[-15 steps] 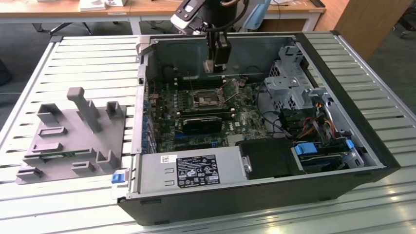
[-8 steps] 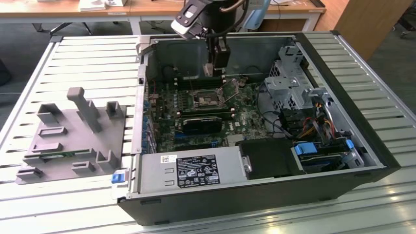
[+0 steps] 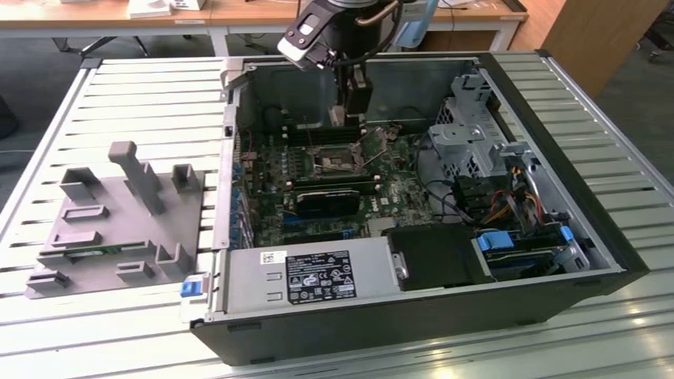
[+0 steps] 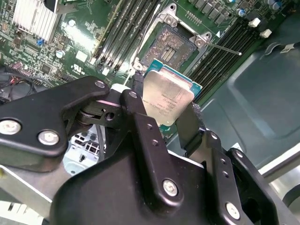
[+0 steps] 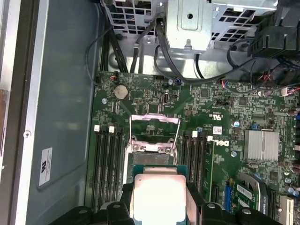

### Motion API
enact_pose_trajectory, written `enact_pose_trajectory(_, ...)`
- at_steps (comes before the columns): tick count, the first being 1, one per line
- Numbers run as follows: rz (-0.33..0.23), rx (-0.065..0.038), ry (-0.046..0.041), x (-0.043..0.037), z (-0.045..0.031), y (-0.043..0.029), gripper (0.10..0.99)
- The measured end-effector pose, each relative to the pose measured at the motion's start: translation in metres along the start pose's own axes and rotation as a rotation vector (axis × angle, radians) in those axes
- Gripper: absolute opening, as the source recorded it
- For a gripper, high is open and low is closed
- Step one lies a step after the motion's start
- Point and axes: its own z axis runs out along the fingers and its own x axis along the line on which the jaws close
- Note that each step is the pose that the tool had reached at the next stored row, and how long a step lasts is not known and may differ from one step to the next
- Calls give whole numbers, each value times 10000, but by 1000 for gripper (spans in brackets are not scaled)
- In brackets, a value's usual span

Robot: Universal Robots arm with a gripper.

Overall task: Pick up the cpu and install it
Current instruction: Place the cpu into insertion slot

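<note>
The cpu (image 4: pixel 168 99), a flat square chip with a shiny silver top and a green rim, sits clamped between my black fingers (image 4: pixel 137 110). My gripper (image 4: pixel 165 97) is shut on its two opposite edges. In the first wrist view the cpu (image 5: pixel 159 197) hangs above the motherboard, just short of the open socket (image 5: pixel 152 157), whose load plate (image 5: pixel 154 125) is flipped up. The socket (image 4: pixel 171 44) lies bare beyond the chip's far edge. In the exterior view my gripper (image 3: pixel 353 106) hovers inside the computer case (image 3: pixel 589 237), above the socket area (image 3: pixel 335 162).
Memory slots (image 5: pixel 107 159) flank the socket on both sides. A metal drive cage (image 3: pixel 474 130) and bundled cables (image 3: pixel 495 197) fill the case toward the exterior view's right. The power supply (image 3: pixel 305 276) lies along the near wall. A grey fixture (image 3: pixel 116 221) stands on the slatted table outside the case.
</note>
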Motion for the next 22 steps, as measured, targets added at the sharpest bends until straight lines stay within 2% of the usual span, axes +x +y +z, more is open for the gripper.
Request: enact_pose_trajectory(22,2,26,1,1,127,-25,529)
